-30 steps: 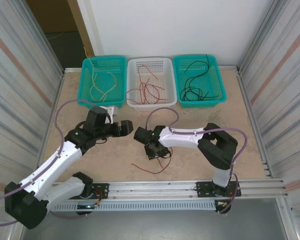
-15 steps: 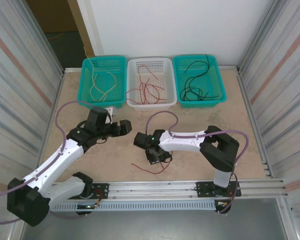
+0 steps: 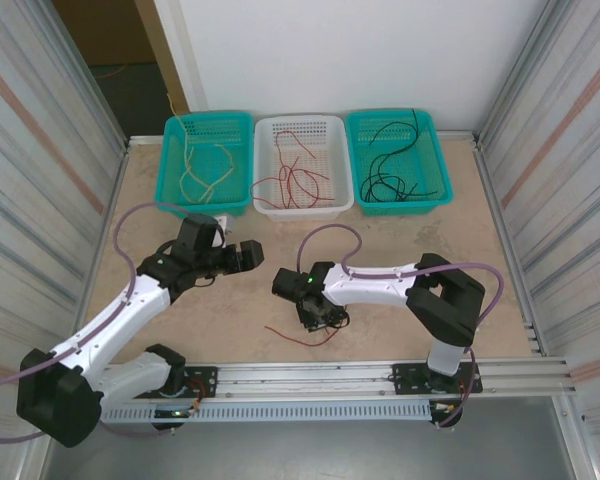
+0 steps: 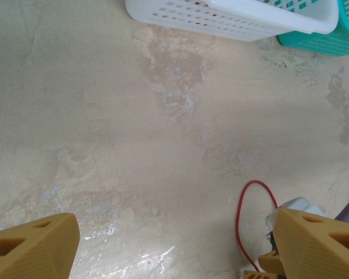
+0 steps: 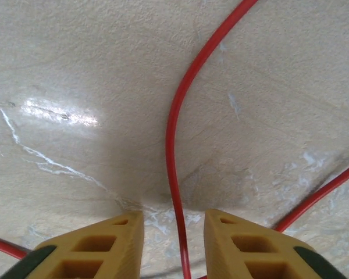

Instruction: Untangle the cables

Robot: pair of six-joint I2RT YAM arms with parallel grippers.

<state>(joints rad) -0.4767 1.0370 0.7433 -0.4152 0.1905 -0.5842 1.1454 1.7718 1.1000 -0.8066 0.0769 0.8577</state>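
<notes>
Near the front edge of the table (image 3: pixel 400 250), the right gripper (image 3: pixel 316 314) hangs low, its jaws close together but clamped on nothing: in the right wrist view a loose red cable (image 5: pixel 170 145) runs down the gap between the yellow fingers (image 5: pixel 104 244), touching neither. The left gripper (image 3: pixel 248 254) hovers just to its left, jaws spread wide and empty. Along the far edge, pale yellow cables (image 3: pixel 202 178) lie in the left teal basket (image 3: pixel 205 207), red cables (image 3: pixel 295 180) in the white basket (image 3: pixel 303 208) and black cables (image 3: pixel 385 180) in the right teal basket (image 3: pixel 405 205)
</notes>
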